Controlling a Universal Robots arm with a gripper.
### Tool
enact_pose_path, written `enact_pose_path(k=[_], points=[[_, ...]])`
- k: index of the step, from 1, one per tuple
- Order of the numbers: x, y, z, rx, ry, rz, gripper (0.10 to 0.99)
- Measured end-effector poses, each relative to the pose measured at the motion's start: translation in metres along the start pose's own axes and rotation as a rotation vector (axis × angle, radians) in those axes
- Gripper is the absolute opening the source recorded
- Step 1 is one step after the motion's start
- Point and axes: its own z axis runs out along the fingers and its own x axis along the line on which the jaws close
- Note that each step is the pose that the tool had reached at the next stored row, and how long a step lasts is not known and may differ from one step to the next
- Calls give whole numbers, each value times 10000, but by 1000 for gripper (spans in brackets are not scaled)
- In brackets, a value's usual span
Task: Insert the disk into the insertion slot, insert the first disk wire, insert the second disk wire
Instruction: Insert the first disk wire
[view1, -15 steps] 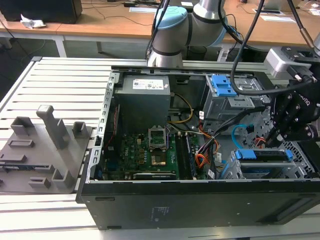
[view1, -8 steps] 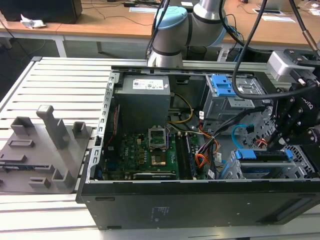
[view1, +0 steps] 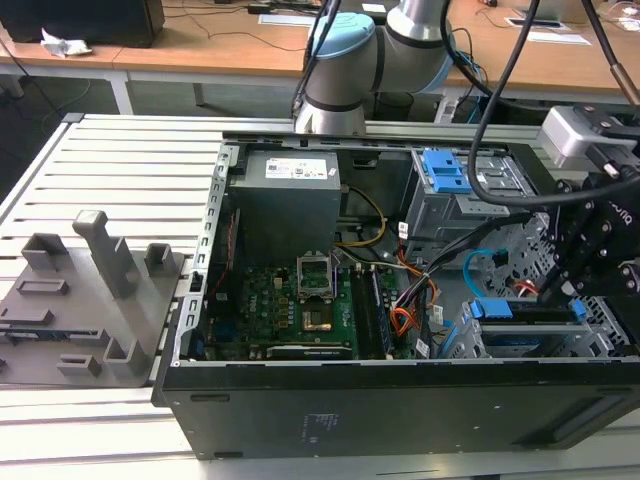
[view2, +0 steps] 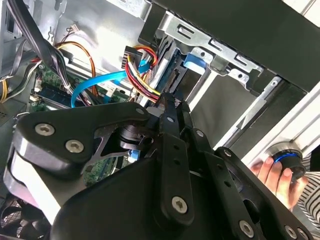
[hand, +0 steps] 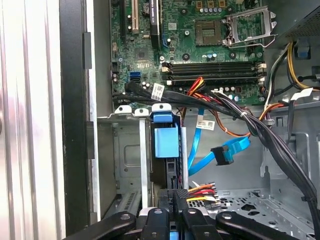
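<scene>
- The computer case lies open on its side on the slatted bench, with a grey moulded fixture beside it on the exterior view's left.
- The arm reaches over the case and comes down at its end on the exterior view's right, over the drive cages.
- The disk sits inside the insertion slot. In the first wrist view it is seen edge-on, with the blue caddy tab facing the camera and the grey cage walls on both sides.
- The pincer is right at the disk's open end, fingers drawn close together.
- The first disk wire, a red, yellow and black bundle, ends exactly at those fingertips, so the pincer appears to be pinching its connector.
- The second disk wire curves in a loop just beside the slot. Its dark connector hangs free, apart from the disk.
- Black cables cross between the motherboard and the slot.
- The taller cage with the blue latch stands beyond the slot, next to the power supply.
- In the second wrist view a person's hand rests against a round black knob outside the case.
</scene>
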Motion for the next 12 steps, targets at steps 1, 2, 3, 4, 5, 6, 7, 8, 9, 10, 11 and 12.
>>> enact_pose_path(k=[1,2,3,4,5,6,7,8,9,10,11,12], points=[[-5,-8,6,-5,-25,-1,165],[-7,-8,13,-10,-59,0,165],[-10,-9,20,-14,-89,-1,165],[-17,-11,35,-17,-136,-6,165],[-23,-17,41,-18,-147,-15,165],[-24,-23,45,-19,-149,-17,165],[-25,-31,47,-19,-150,-22,165],[-26,-36,48,-19,-150,-27,165],[-26,-43,50,-20,-149,-34,165],[-26,-48,60,-20,-152,-36,165],[-27,-52,69,-21,-159,-38,165],[-28,-59,74,-23,-161,-40,165]])
